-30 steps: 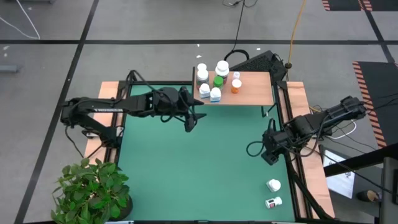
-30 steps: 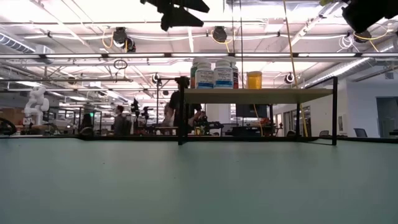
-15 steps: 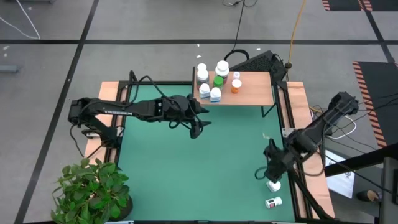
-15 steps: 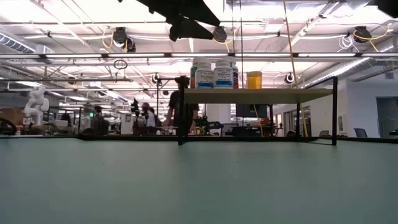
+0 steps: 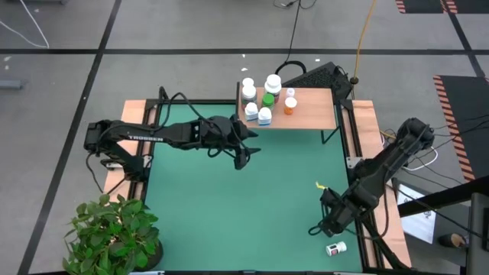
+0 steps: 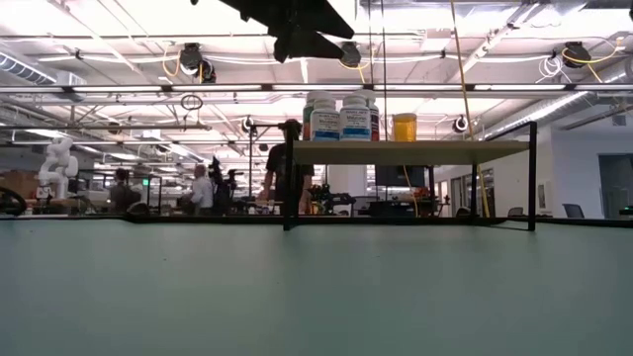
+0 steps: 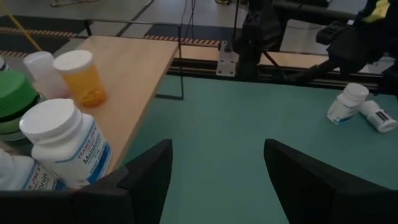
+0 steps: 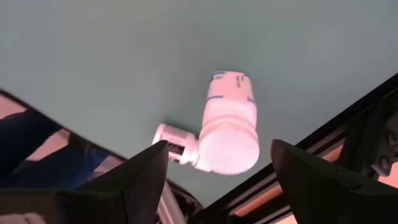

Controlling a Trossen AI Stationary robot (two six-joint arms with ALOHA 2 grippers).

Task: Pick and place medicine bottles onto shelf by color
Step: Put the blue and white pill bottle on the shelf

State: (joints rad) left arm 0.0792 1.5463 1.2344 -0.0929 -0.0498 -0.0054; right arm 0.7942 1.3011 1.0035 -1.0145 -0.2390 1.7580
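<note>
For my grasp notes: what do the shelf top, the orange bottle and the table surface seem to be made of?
The shelf top looks like light wood, matte, with an even pale brown face. The orange bottle seems translucent plastic with a smooth white cap; small shapes show through its wall. The table surface looks like a matte green mat, perhaps rubber or felt; it shows no glare.

a large open robotics lab or industrial workshop. the low view looks past the green table (image 6: 316, 297) into a wide hall with exposed ceiling pipes and strip lights (image 6: 119, 89), where several people (image 6: 203, 188) stand among benches far off on the left, near a white humanoid robot figure (image 6: 57, 163). the high view shows a grey concrete floor (image 5: 61, 30) with striped hazard tape (image 5: 451, 92) and a potted plant (image 5: 114, 233).
</note>
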